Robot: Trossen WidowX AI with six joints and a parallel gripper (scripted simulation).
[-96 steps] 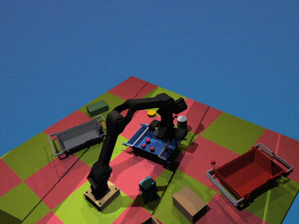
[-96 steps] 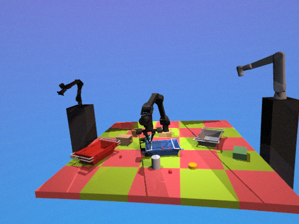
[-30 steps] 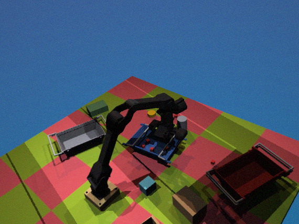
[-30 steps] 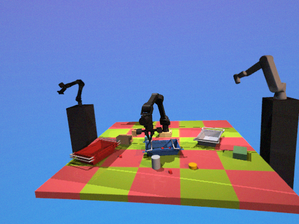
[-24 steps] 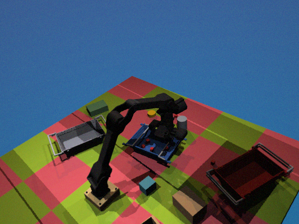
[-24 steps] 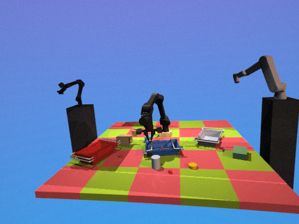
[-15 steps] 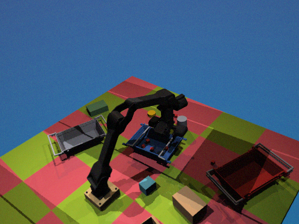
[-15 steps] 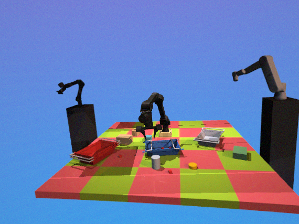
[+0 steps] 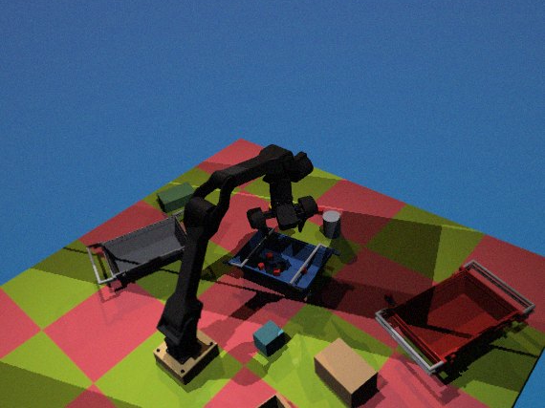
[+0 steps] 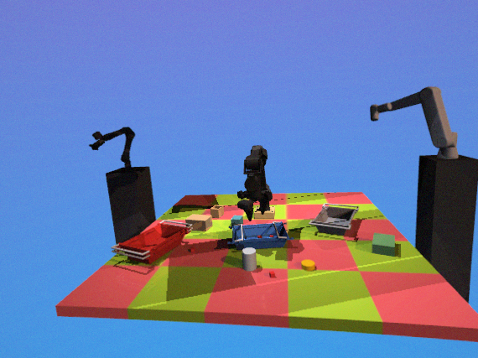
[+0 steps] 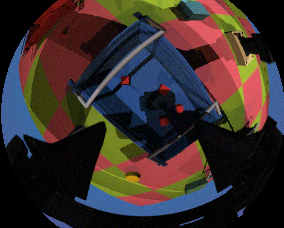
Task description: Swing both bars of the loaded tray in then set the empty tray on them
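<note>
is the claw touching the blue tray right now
Apart. The exterior view shows the open claw raised above the blue tray with table visible between them; the wrist view looks down on the whole tray from above.

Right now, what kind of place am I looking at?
Probably a robot test bench. A black arm stands bolted on a red-and-green checkered table, with blue, red and grey trays around it. Two more arms sit on dark pedestals beside it.

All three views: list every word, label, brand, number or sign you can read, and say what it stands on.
None can be read: no lettering shows on the blue tray, the red tray, the grey tray, the boxes or the arm.
</note>
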